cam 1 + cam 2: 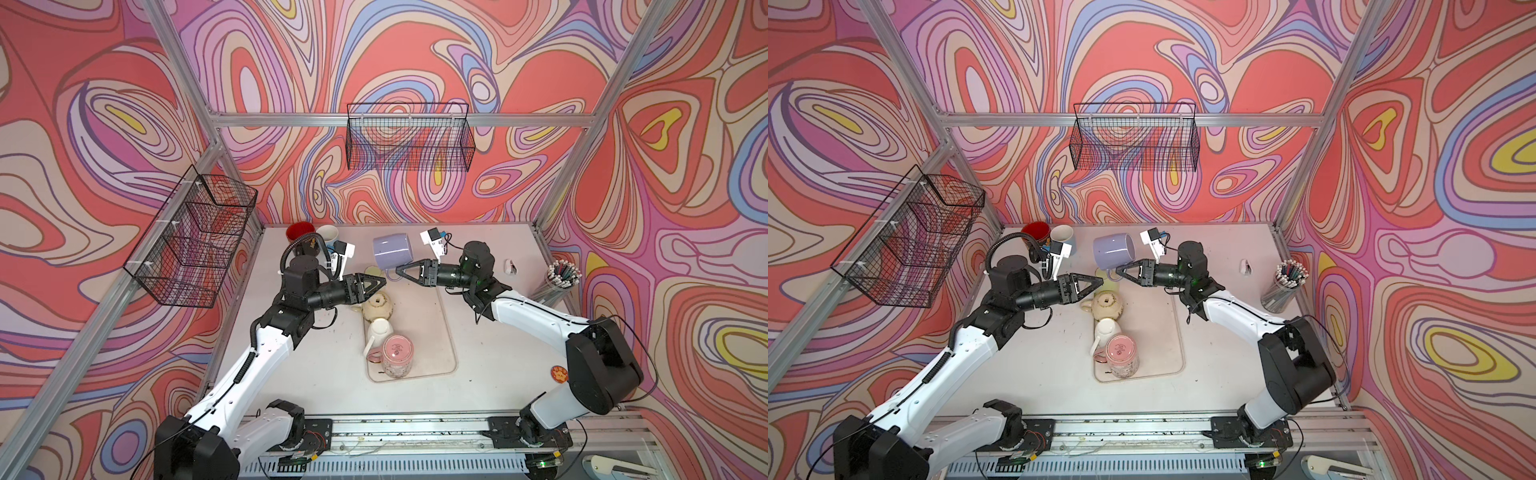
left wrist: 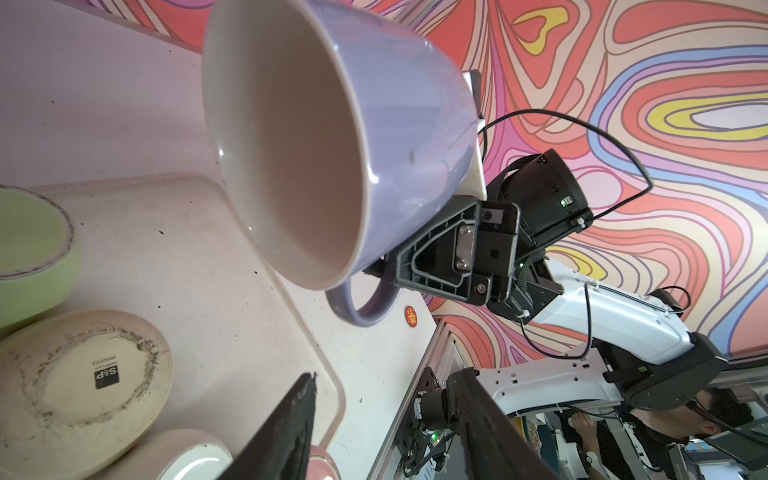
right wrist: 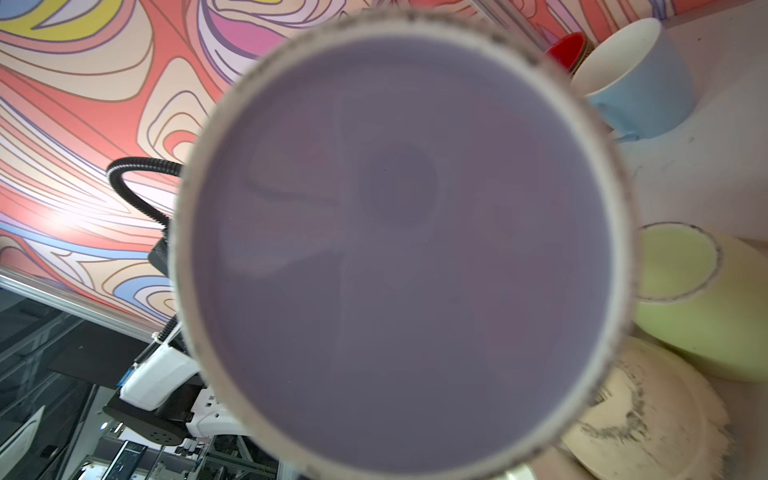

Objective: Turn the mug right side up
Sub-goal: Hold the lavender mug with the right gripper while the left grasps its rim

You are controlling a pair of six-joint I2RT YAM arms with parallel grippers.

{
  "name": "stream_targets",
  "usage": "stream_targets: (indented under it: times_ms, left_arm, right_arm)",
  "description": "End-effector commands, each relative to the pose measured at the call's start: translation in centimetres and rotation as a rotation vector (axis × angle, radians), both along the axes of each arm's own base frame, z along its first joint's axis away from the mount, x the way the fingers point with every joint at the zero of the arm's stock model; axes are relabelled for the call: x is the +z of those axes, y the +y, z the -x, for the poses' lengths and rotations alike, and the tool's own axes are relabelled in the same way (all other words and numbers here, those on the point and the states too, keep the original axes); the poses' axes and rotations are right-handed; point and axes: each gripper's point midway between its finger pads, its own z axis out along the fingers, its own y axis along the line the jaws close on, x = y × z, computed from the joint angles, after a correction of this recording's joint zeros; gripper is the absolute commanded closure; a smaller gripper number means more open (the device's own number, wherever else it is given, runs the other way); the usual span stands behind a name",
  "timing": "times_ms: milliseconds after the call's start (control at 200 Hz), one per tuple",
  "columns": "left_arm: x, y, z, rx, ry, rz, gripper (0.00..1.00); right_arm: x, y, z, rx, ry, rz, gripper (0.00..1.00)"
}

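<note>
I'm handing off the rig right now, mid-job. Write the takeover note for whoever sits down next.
Grippers: the right gripper is shut on the handle of the lavender mug; the left gripper is open and empty, near the mug's mouth.
Mug: in the air by the tray, tipped sideways, mouth toward the left gripper.
Done: pickup.
Left: rotate it mouth-up, set it down, release.

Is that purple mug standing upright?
No, tipped: the purple mug hangs sideways in midair, its handle pinched by the right gripper.

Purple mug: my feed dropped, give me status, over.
Copy: right gripper shut on purple mug, by handle. Mug aloft, tipped sideways. Empty left gripper open, facing its mouth. Below, cups crowd tray.
</note>
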Motion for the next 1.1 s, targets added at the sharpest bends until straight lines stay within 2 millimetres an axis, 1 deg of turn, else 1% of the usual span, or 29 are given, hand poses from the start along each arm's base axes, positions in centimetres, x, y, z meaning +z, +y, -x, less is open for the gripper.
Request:
stream_targets:
  times_ms: [0, 115, 371, 571, 661, 886, 1092]
  left_arm:
    - [0.3, -0.1, -0.2, -0.019, -0.004, 0.038, 0.46]
    - [0.1, -0.1, -0.4, -0.016, 0.003, 0.038, 0.47]
    - [0.1, 0.1, -0.6, -0.006, 0.000, 0.039, 0.50]
    - [0.2, 0.2, -0.6, -0.004, -0.005, 0.044, 0.54]
    - [0.3, 0.2, -0.6, -0.004, -0.008, 0.049, 0.56]
    - [0.5, 0.2, -0.5, -0.005, -0.017, 0.055, 0.62]
    - [0.7, 0.3, -0.4, -0.003, -0.027, 0.059, 0.71]
  right_arm:
    - [4.2, 0.2, 0.9, 0.062, -0.140, -0.113, 1.00]
    - [4.2, 0.7, 1.0, 0.077, -0.143, -0.119, 1.00]
    - [4.3, 2.4, 2.0, 0.128, -0.158, -0.119, 1.00]
    - [4.2, 3.4, 2.8, 0.162, -0.161, -0.133, 1.00]
    - [4.2, 3.8, 3.1, 0.176, -0.163, -0.143, 1.00]
    - [3.6, 4.5, 3.0, 0.185, -0.149, -0.157, 1.00]
    - [3.0, 5.4, 3.2, 0.200, -0.138, -0.158, 1.00]
